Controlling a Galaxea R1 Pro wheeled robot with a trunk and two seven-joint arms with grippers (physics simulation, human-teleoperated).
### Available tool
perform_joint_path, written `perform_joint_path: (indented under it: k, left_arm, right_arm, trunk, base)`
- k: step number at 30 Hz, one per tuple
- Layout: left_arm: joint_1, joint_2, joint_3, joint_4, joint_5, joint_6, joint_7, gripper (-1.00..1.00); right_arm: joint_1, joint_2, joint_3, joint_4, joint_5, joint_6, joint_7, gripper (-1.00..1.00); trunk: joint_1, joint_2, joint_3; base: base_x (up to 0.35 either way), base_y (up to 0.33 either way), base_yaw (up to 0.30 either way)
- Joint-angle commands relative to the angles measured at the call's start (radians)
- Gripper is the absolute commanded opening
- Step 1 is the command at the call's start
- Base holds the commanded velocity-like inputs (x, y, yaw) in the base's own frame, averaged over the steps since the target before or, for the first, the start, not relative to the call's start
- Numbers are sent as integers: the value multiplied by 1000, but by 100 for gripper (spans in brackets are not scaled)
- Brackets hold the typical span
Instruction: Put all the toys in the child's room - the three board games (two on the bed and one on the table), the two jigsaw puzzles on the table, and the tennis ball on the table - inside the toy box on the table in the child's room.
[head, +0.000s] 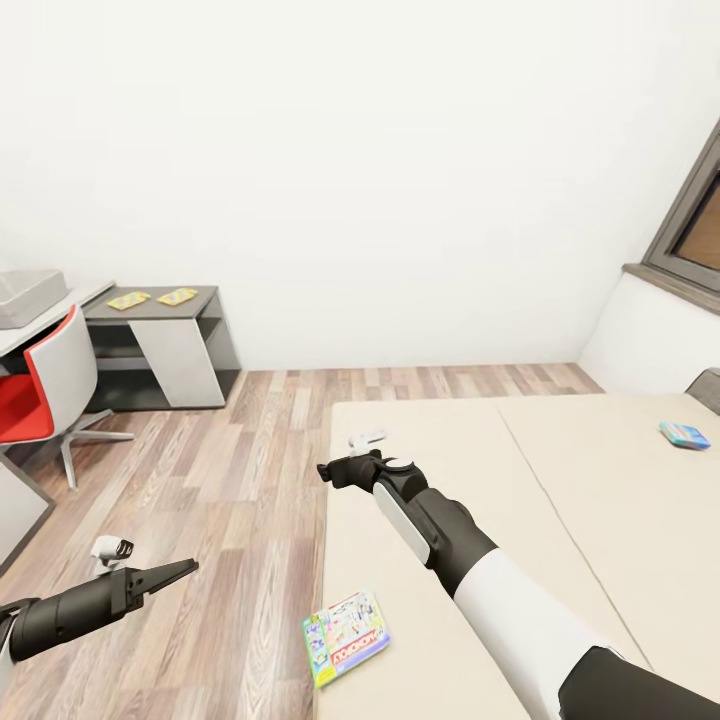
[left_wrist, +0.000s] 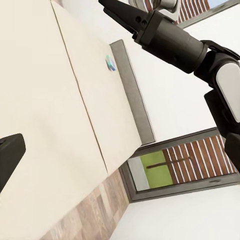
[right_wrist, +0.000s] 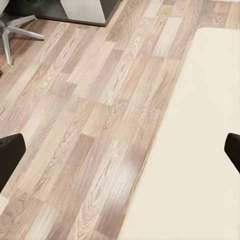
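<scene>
On the bed (head: 600, 480), near left edge: white-and-green board game (head: 345, 637); far right: blue board game (head: 685, 435). My right end effector (head: 352, 455) hovers spread over the bed, empty; left end effector (head: 150, 565), spread and empty too. Toy box (head: 28, 295) on far-left bench (head: 60, 310).

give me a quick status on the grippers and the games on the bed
Both grippers open, empty: right gripper over bed edge, left gripper over floor. White-and-green game nearest, unobstructed.
</scene>
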Motion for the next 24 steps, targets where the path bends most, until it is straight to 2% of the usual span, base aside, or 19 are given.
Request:
perform_joint_path:
  k: [1, 24]
  left_arm:
    - [-1, 0, 0, 0, -1, 11, -4, 100]
    - [-1, 0, 0, 0, -1, 12, -4, 100]
  right_arm:
    - [-1, 0, 2, -1, -9, 4, -7, 100]
    - [-1, 0, 12, -1, -9, 3, -6, 100]
  trunk:
    - [1, -2, 0]
    - [1, -2, 37]
  base:
    - [0, 0, -2]
    - [0, 0, 0]
